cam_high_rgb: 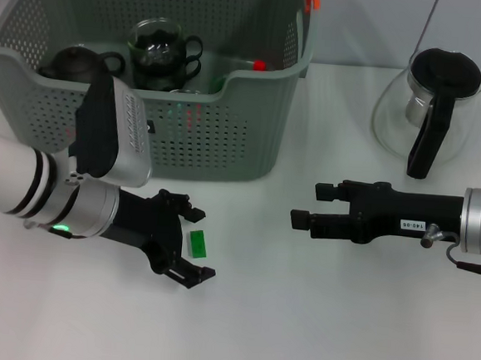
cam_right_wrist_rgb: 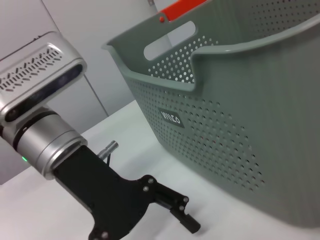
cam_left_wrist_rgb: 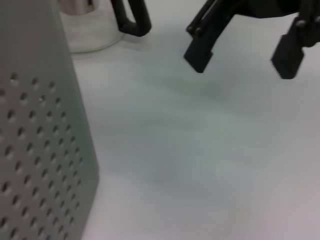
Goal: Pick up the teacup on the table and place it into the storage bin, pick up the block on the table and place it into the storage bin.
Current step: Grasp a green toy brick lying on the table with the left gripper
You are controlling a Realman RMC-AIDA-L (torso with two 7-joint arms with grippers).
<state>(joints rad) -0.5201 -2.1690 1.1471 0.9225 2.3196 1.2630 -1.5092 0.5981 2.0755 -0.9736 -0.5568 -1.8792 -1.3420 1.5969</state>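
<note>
Left gripper [cam_high_rgb: 192, 245]: we see it lowest on the table, in front of the storage bin, fingers spread wide with the block between them; we cannot tell whether either finger touches it.
Block [cam_high_rgb: 197, 243]: we find this small green piece lying flat on the white table [cam_high_rgb: 313, 319], in front of the storage bin's front wall.
Right gripper [cam_high_rgb: 311, 205]: we see it hovering to the right of the storage bin's front corner, pointing toward the left gripper, fingers parted and holding nothing.
Storage bin [cam_high_rgb: 211, 136]: we see the grey-green perforated basket at the far left, an orange-red clip at its rim.
Teacup [cam_high_rgb: 158, 44]: we see a dark glass cup inside the storage bin, beside a dark teapot [cam_high_rgb: 73, 64].
Glass carafe [cam_high_rgb: 434, 103]: we see it well right of the storage bin, black handle facing us.
</note>
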